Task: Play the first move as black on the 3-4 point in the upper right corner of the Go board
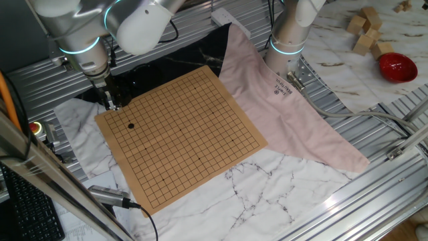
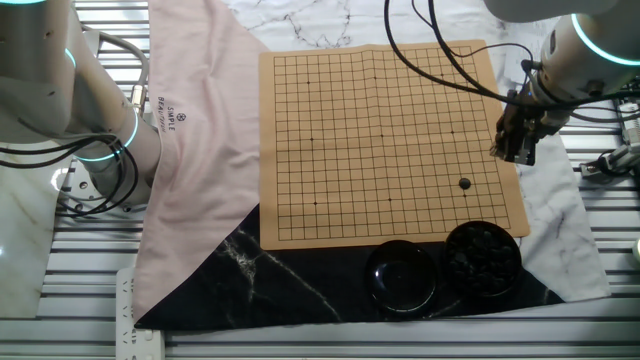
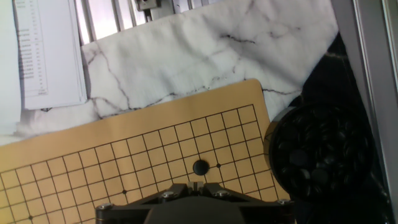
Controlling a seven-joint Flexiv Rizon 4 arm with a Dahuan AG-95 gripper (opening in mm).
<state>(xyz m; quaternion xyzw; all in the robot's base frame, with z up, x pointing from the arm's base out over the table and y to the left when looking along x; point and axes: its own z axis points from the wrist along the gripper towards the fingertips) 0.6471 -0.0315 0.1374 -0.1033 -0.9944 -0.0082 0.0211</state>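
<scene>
Fingers (image 2: pixel 512 150) hang over the board's (image 2: pixel 380 140) edge, well apart from the stone (image 2: pixel 464 183); they are closed, nothing shows between them, and the hand view shows the fingertips together.

One black stone (image 1: pixel 130 125) lies on the board, touching it, on a crossing a few lines in from the corner nearest the bowl (image 2: pixel 482 258) of stones. In the hand view the stone (image 3: pixel 200 167) sits one crossing beside a printed star dot, which fits a 4-5 point.

Judging by this, the placing looks done and the step in hand is the retreat. The next move likely calls only for lifting clear without brushing the stone.

Counted: one board, one played stone, two dark bowls, one full (image 3: pixel 320 155) and one seemingly empty (image 2: pixel 401 275).
</scene>
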